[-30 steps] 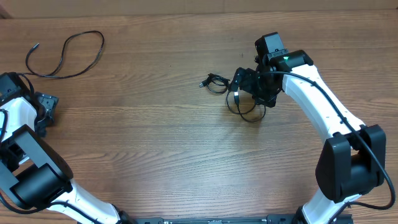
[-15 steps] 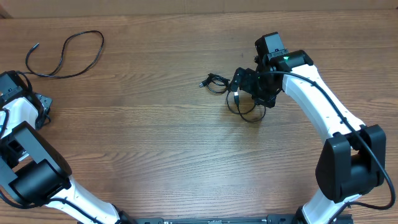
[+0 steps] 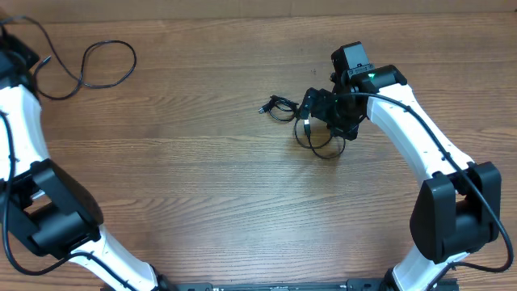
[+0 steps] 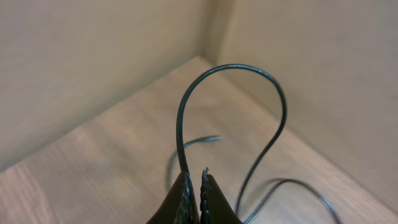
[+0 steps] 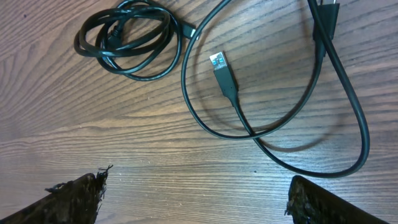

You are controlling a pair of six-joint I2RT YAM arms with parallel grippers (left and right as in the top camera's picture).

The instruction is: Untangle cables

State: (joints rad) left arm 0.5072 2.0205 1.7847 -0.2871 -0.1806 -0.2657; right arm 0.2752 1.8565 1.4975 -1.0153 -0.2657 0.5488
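Note:
One loose black cable (image 3: 109, 65) curls on the table at the far left. My left gripper (image 3: 31, 58) is at its plug end, by the table's far-left corner. In the left wrist view the left gripper (image 4: 194, 175) is shut on the loose black cable, holding it up. That cable (image 4: 233, 68) passes between the left fingertips (image 4: 185, 186) and loops away. A tangled cable bundle (image 3: 283, 109) with a wide loop (image 3: 319, 147) lies mid-table. My right gripper (image 3: 327, 115) hovers over it, open (image 5: 199, 199). Below it lie a small coil (image 5: 127, 37), a USB plug (image 5: 222, 71) and a long loop (image 5: 348, 124).
Walls (image 4: 93, 56) close the corner just beyond the left gripper. The wooden table (image 3: 202, 186) stretches between the two cable groups. The right arm's white link (image 3: 404, 137) reaches in from the near right.
The left arm swung from the table's left edge up to the far-left corner with the loose cable, and its jaws went from open to shut. The right arm and the bundle stayed still.

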